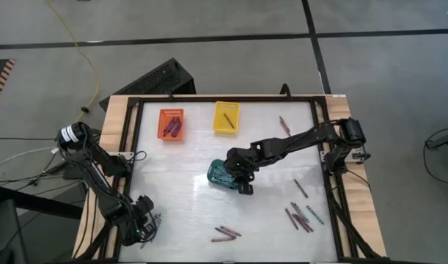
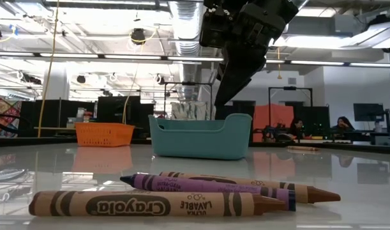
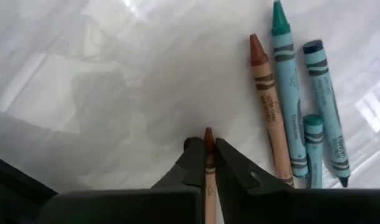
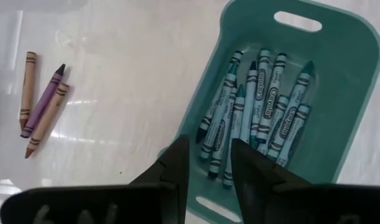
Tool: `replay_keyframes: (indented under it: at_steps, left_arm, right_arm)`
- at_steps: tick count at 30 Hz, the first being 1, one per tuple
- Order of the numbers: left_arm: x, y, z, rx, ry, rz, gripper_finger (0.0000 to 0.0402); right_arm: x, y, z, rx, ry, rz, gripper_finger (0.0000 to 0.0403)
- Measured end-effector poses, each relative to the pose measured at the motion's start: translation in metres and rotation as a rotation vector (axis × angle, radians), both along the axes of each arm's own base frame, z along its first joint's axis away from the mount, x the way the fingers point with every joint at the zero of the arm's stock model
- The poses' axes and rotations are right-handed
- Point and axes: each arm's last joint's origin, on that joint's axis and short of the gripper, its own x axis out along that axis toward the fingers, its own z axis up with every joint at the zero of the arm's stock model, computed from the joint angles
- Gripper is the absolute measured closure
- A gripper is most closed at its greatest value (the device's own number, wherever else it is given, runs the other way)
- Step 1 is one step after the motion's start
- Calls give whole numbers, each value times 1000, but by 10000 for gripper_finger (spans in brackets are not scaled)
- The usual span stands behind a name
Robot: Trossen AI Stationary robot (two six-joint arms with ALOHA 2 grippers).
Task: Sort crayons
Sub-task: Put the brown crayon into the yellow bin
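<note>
On the nearest brown crayon (image 2: 150, 204) in the low view, "Crayola" and "ULTRA LAVABLE" can be read, printed upside down; "Crayola" also shows on the wrappers in the teal basket (image 4: 357, 93). Three crayons (image 2: 233, 188) are seen lying together near the table's (image 1: 187, 198) front edge: two brown and one purple.

The left pincer (image 3: 208, 158) is pressed together on a brown-red crayon (image 3: 208, 138), of which only the tip and a little wrapper are seen between the fingers. Just beside it four more lie on the table: one brown and three teal, one of these cut off at the frame's edge.

The right pincer (image 4: 208, 163) is held spread above the teal basket, nothing between its fingers. About a dozen teal crayons (image 4: 258, 106) are piled inside; an exact count cannot be made where they overlap. An orange basket (image 1: 171, 124) holds several crayons, too small to count, and a yellow basket (image 1: 226, 117) at least one. Further crayons are scattered at the table's right side.
</note>
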Motion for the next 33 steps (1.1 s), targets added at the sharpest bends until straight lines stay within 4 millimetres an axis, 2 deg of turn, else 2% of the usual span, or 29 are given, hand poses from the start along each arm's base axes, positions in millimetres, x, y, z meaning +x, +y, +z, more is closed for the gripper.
replay_keyframes:
  at_steps: [9, 13, 16, 22, 26, 33]
  left_arm:
    - [1, 27, 33, 90, -228, 28, 401]
    - [1, 46, 45, 226, -236, 8, 401]
    - [8, 56, 58, 316, -307, -24, 401]
    - [35, 76, 79, 568, -499, -81, 401]
    - [62, 88, 90, 718, -609, -151, 401]
    - [108, 121, 111, 946, -720, -298, 401]
  right_arm:
    - [-2, 0, -2, -3, 28, 0, 289]
    - [-3, 0, -2, -6, 39, 1, 289]
    - [-4, -1, -3, -10, 56, 4, 289]
    - [-6, -2, -5, -50, 82, -20, 289]
    - [-10, -4, -4, -75, 108, -68, 289]
    - [-27, 5, 13, -89, 101, -146, 289]
